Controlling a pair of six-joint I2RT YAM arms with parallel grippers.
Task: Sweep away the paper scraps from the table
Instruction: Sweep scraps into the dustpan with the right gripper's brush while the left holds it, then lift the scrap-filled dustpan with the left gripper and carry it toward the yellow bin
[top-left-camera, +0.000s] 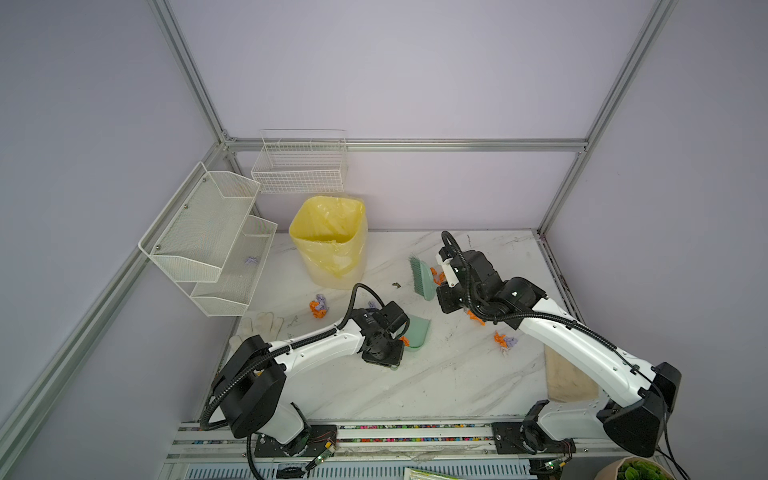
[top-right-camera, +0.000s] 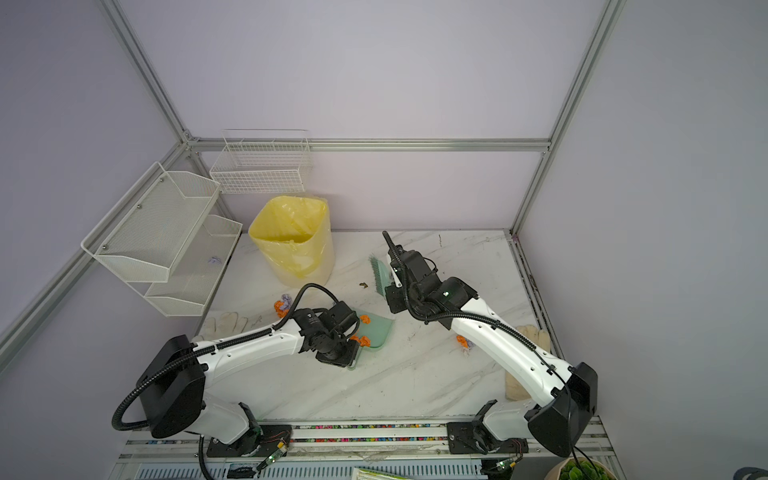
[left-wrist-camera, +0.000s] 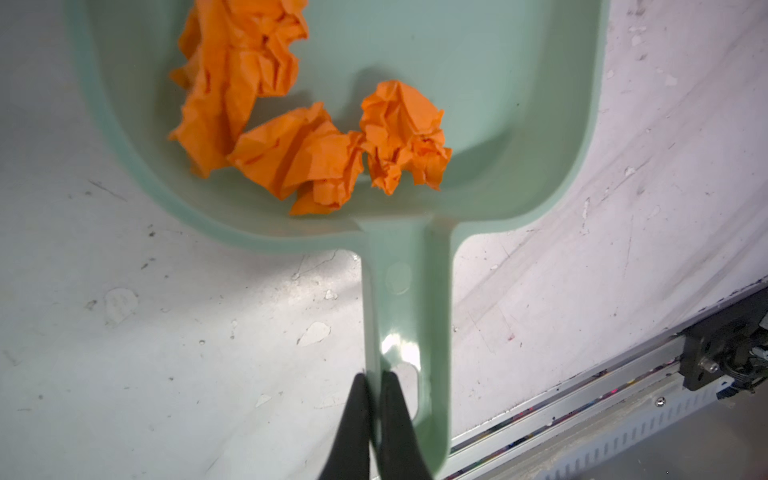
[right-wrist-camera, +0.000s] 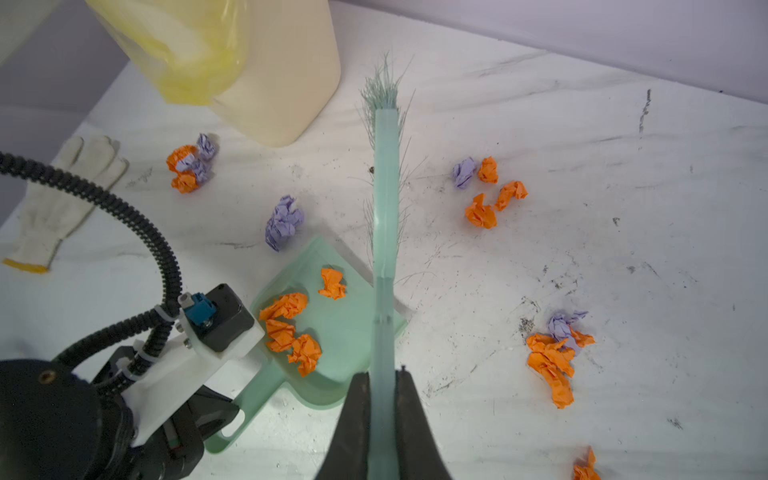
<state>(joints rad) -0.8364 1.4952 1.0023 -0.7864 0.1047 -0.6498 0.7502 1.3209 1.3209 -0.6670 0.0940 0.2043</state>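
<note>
On the white marble-veined bench (right-wrist-camera: 623, 257), crumpled orange and lilac paper scraps (right-wrist-camera: 482, 212) are seen scattered in small clusters. One cluster lies near the cream bin lined with a yellow bag (right-wrist-camera: 282, 91), and others are spread across the open surface. Four orange wads (right-wrist-camera: 286, 305) are noted inside the pale green plastic dustpan (right-wrist-camera: 349, 332). Its handle is pinched by the left end effector (left-wrist-camera: 374, 378) — jaws pressed tight against it. The pale green long-bristled hand brush (right-wrist-camera: 385, 187) is clamped at its handle by the right end effector (right-wrist-camera: 384, 376) — bristle end pointed away from the wrist.
</note>
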